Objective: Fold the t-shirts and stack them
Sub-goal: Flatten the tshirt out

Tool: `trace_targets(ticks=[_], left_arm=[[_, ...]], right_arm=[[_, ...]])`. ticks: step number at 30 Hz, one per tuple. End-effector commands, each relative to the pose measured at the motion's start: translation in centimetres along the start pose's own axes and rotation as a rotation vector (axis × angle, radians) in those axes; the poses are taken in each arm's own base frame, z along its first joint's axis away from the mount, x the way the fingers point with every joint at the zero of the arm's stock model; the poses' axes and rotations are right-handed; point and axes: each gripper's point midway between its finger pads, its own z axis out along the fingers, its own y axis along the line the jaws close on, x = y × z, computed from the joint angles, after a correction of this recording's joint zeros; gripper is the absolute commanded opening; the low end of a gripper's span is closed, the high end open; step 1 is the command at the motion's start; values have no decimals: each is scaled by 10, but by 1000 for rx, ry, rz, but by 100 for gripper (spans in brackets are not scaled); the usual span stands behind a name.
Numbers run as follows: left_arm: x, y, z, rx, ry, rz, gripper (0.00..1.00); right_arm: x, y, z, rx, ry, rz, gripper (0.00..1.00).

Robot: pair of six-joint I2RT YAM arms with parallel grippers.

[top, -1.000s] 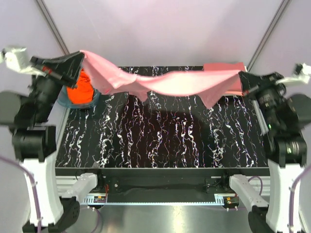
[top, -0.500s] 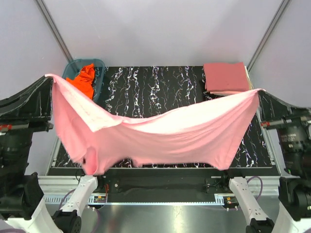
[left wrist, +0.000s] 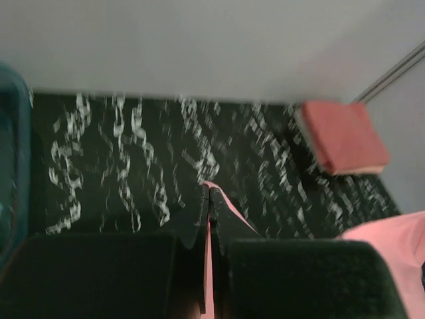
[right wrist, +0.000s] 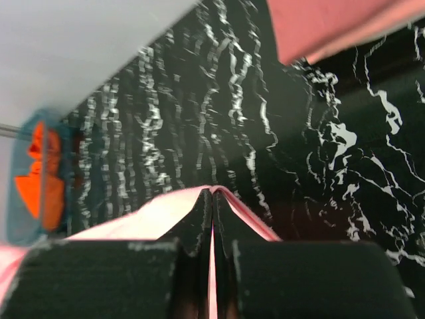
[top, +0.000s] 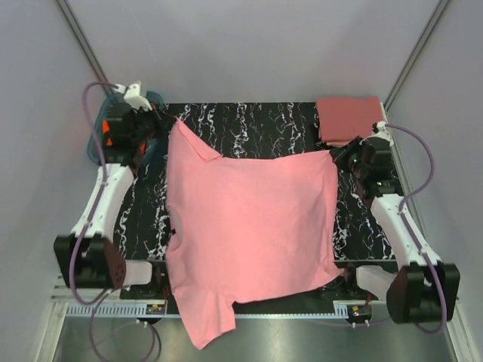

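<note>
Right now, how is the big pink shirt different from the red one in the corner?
The light pink t-shirt lies spread open, hanging over the near edge of the table; the rose-red t-shirt is folded into a neat square. The left gripper and right gripper pinch the pink one; nothing touches the darker red one. Both are plain shirts.

Black marbled table [top: 249, 128] bears spread pink t-shirt [top: 249, 226]; folded rose-red t-shirt [top: 349, 117] far right.

No legible text, labels or signs
</note>
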Motion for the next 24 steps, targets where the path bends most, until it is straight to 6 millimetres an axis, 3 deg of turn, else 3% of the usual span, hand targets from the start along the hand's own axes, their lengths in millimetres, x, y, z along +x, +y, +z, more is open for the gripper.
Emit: trace_targets(ticks=[1,2,4,5,7,8,10,11,13,16,24], left_arm=[[12,18,43,50,-24,53,0],[47,42,71,22,68,25,0],[69,54,99,39,139,-6,0],[105,73,120,30,225,-61,0],[110,85,138,60,233,-91,0],[127,94,148,50,256,-123,0],[131,103,159,40,234,-121,0],[132,107,162,27,232,-122,0],[135,111,170,30,238,-119,0],[132,111,177,44,241,-110,0],[114,91,171,113,202,-111,0]], right_arm=[[-30,16,33,-114,-176,0,0],[-12,0,57,-79,-126,9,0],[-3,-4,82,-96,-107,22,0],[21,-22,106,-60,-35,30,0],[22,-23,128,-66,-23,29,0],[37,-37,146,-32,21,31,0],[32,-34,164,-49,29,16,0],[43,-42,176,-36,61,15,0],[43,-42,192,-40,78,7,0],[41,-42,205,-42,88,-1,0],[34,-43,207,-15,74,-14,0]])
